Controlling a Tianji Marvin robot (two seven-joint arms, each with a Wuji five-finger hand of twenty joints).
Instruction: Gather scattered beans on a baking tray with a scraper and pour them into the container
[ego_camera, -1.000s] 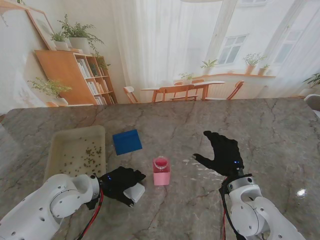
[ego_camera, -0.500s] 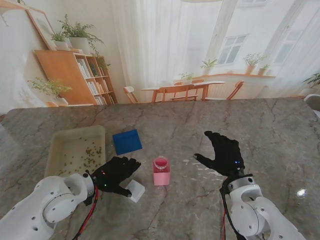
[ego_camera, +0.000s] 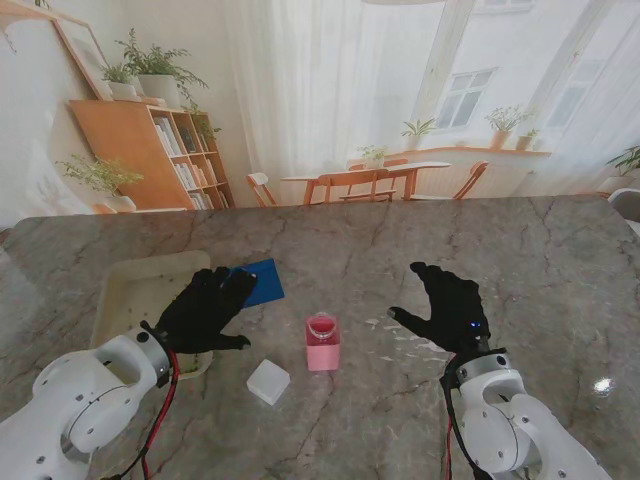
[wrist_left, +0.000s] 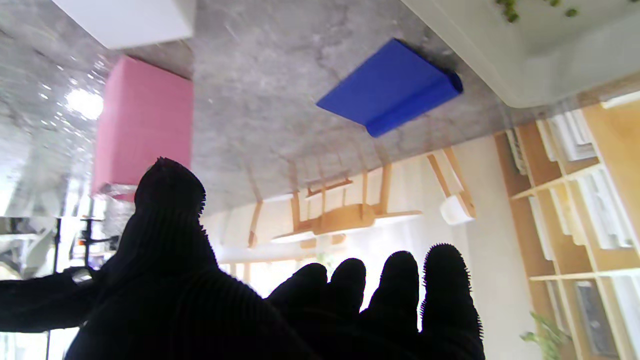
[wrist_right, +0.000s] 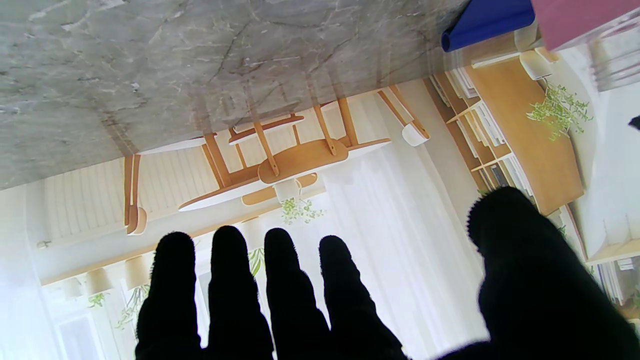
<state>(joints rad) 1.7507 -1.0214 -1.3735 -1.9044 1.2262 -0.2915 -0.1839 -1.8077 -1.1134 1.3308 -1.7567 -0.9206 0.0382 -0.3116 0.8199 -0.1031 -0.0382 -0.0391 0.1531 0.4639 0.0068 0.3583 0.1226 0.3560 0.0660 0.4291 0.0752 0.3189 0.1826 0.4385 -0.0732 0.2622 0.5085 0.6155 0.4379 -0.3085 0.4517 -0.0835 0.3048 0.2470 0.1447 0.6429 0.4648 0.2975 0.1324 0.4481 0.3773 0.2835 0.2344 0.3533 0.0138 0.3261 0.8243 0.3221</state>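
The cream baking tray (ego_camera: 125, 285) lies at the left, with green beans (wrist_left: 507, 7) on its floor. My left hand (ego_camera: 205, 308) hovers open over the tray's right near corner, fingers spread toward the blue scraper (ego_camera: 264, 283). That scraper lies flat on the table just right of the tray, seen from the wrists as a blue wedge (wrist_left: 395, 87) (wrist_right: 487, 20). The pink container (ego_camera: 322, 343) (wrist_left: 145, 120) stands upright in the middle. My right hand (ego_camera: 450, 305) is open, palm down, to the container's right. Both wrist views show spread fingers (wrist_left: 395, 295) (wrist_right: 280, 295) holding nothing.
A small white block (ego_camera: 268, 381) (wrist_left: 125, 20) lies on the marble table (ego_camera: 400, 250), nearer to me than the container and to its left. Pale specks (ego_camera: 400, 335) dot the table beside my right hand. The pink container (wrist_right: 575, 17) shows at the right wrist view's corner.
My left hand rose from beside the white block, still open, and moved away from me toward the tray and scraper. The block stays where it lay. The right hand has not moved.
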